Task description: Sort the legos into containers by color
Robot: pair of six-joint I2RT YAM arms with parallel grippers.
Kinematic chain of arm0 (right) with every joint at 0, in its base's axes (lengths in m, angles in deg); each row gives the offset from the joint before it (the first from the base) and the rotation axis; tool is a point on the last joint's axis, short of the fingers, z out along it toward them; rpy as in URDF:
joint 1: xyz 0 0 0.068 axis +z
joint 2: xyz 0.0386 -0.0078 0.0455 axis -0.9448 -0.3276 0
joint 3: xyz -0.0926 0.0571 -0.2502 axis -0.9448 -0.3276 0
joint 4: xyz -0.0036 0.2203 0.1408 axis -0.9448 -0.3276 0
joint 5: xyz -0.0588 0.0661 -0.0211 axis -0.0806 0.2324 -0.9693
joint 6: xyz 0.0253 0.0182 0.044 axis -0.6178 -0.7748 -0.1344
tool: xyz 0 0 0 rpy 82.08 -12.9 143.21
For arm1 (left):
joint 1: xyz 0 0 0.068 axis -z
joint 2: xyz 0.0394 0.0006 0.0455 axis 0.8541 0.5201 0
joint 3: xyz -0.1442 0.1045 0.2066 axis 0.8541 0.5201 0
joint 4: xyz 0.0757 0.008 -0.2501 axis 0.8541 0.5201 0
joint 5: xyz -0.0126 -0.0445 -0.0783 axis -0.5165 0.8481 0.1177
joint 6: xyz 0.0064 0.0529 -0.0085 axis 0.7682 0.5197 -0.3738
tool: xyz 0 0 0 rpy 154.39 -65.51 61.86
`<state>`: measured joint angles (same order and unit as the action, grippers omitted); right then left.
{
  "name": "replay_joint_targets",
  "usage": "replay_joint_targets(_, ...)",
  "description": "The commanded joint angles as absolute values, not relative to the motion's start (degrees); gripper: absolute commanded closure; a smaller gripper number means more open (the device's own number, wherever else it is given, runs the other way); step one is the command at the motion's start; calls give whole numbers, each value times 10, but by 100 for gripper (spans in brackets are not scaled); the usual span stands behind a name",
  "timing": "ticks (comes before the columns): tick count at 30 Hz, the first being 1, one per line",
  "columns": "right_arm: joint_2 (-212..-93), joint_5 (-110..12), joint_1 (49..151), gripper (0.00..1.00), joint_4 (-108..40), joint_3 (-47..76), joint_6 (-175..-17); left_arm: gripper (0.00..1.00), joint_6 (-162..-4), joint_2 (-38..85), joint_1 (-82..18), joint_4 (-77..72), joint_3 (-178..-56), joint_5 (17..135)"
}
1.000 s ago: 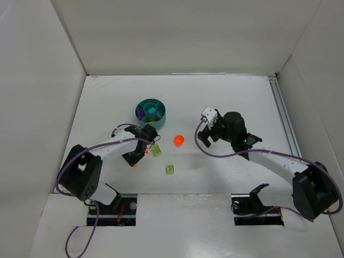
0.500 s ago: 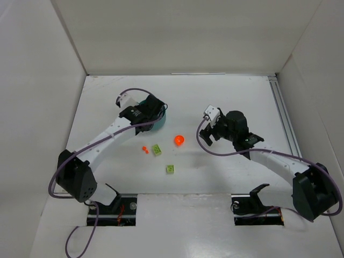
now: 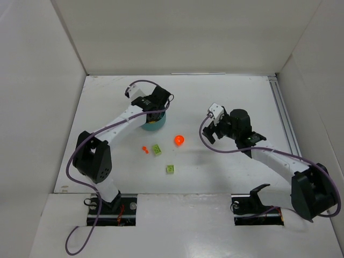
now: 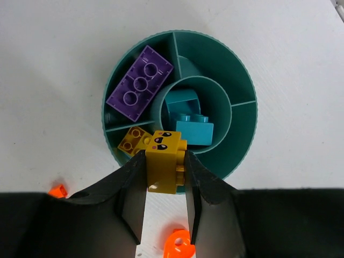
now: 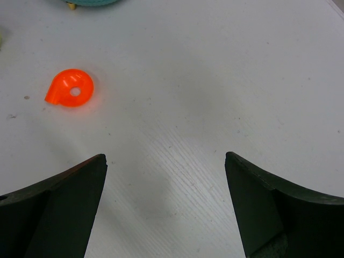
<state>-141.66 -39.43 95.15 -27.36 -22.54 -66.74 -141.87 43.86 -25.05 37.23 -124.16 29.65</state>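
Observation:
The teal dish (image 3: 152, 124) (image 4: 243, 80) stands at the left middle of the table. My left gripper (image 3: 156, 109) (image 4: 165, 157) is shut on a yellow brick with a face (image 4: 165, 164) and holds it over the dish's near rim. In the dish lie a purple brick (image 4: 141, 82), a teal brick (image 4: 188, 122) in the central well and a yellow brick (image 4: 134, 141) in a wedge. On the table lie two lime green bricks (image 3: 157, 149) (image 3: 170, 169), a tiny orange piece (image 3: 144, 148) (image 4: 57, 190) and the rounded orange-red piece (image 3: 179, 140) (image 5: 71, 88) (image 4: 177, 246). My right gripper (image 3: 211, 130) (image 5: 165, 177) is open and empty, right of the orange-red piece.
White walls enclose the table on the left, back and right. A metal rail (image 3: 284, 118) runs along the right edge. The dish's rim (image 5: 91, 2) just shows at the top of the right wrist view.
My left arm has swung from the table near the lime brick up and back to the dish, holding the yellow brick. The right arm has barely shifted.

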Motion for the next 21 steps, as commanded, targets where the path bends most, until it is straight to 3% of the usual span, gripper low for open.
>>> replay_joint_targets(1,-1421,-377,945,5,-243,-230,-674,88,-1408,435,-251,370,-1274,276)
replay_joint_targets(6,-1427,-372,940,5,-243,-230,-674,78,-1415,440,-251,370,-1274,276)
replay_joint_targets(11,-1427,-367,940,5,-243,-230,-668,62,-1415,440,-251,370,-1274,276)
replay_joint_targets(16,-1427,-367,940,5,-243,-230,-668,54,-1415,435,-251,370,-1269,282)
replay_joint_targets(21,-1427,-367,940,5,-243,-230,-668,53,-1409,435,-251,365,-1269,282)
